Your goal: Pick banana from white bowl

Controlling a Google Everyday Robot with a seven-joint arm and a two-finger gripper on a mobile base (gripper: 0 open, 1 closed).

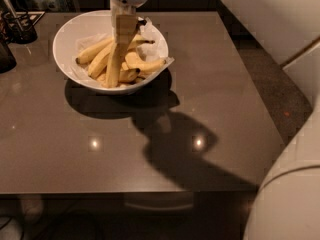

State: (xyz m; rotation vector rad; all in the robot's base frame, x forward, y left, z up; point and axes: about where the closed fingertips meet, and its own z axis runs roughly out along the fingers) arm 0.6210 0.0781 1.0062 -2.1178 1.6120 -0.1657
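One glossy brown table [215, 84] bears the white bowl [64, 40]; above it the pincer [125, 24] clamps the banana [115, 64].

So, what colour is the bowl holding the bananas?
Glossy white bowl, seen in the camera view; the gripper hangs over it.

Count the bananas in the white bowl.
6 bananas in the white bowl: two at left, a long one mid-bowl below the claw, two at right, one in front. More may be hidden.
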